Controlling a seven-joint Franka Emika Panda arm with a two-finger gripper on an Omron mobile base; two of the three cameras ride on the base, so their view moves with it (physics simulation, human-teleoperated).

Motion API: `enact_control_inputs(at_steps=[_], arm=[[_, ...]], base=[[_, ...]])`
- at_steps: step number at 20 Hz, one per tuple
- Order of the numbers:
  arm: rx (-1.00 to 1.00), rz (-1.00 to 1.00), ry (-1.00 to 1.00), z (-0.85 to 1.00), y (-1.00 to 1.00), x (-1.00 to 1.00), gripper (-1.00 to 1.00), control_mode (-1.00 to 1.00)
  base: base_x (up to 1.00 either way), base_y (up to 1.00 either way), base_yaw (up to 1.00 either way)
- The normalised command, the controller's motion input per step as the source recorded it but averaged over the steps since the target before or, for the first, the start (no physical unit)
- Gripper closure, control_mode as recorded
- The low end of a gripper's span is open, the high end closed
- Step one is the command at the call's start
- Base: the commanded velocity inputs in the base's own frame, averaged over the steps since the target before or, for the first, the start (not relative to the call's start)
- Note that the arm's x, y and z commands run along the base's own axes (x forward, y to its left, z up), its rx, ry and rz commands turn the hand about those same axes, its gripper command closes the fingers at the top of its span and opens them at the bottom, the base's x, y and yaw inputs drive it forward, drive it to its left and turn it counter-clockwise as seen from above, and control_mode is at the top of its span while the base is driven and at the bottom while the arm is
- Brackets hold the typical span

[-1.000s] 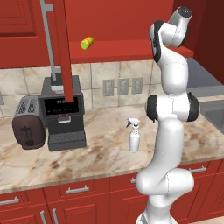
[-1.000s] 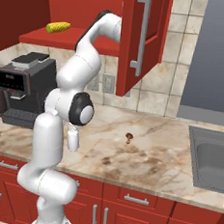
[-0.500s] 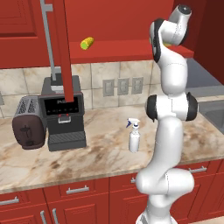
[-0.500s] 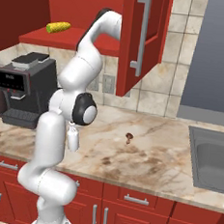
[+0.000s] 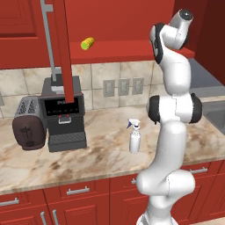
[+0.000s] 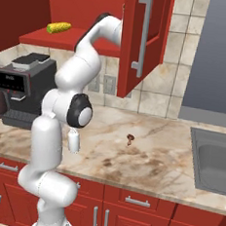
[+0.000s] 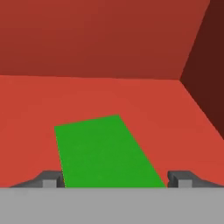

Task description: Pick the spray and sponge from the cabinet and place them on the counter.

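Gripper [image 7: 113, 180] spread wide, fingertips straddling the flat green rectangular sponge [image 7: 105, 151], which lies on the red inner shelf of the open red wooden cabinet [image 7: 109, 94]; nothing pinched yet. The wide spread probably leaves room for the pad's breadth. Small white plastic spray bottle [image 5: 135, 137] stands upright on the beige marbled counter [image 5: 101, 154], apparently delivered already.
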Motion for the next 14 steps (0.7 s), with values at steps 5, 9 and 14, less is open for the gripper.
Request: enact_control_inputs(at_steps=[5, 9, 14], arm=[[0.07, 0.00, 0.12, -0.48, 0.00, -0.03, -1.00, -1.00], [0.10, 0.00, 0.17, -0.45, 0.00, 0.00, -1.00, -1.00], [0.06, 0.00, 0.21, -0.31, 0.05, 0.00, 1.00, -1.00]], base=[[0.00, 0.00, 0.00], [0.00, 0.00, 0.00], [0.00, 0.00, 0.00]])
